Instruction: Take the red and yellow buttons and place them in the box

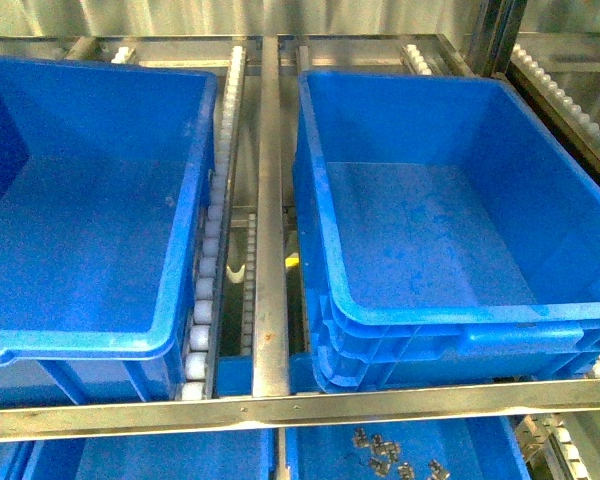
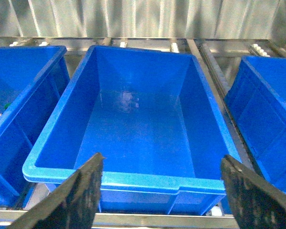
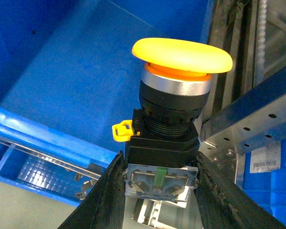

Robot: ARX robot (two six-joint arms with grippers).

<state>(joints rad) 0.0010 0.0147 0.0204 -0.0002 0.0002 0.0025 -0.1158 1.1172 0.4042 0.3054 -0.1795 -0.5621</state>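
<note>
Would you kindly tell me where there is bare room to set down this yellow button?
For the yellow button in the right end effector: the box floor is bare wall to wall, as is the left tote. Between them, rail and rollers crowd the gap.

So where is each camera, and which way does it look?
Front view: on the robot's body, looking down at a deep blue plastic tote and the nested deep blue plastic box on a metal roller rack; no arm shows.
Left wrist view: on the left wrist, facing an empty blue tote; the open left end effector shows.
Right wrist view: on the right wrist, facing the yellow mushroom-cap push button gripped by the right end effector.
Shared: front and left wrist show blue totes on the rack.
</note>
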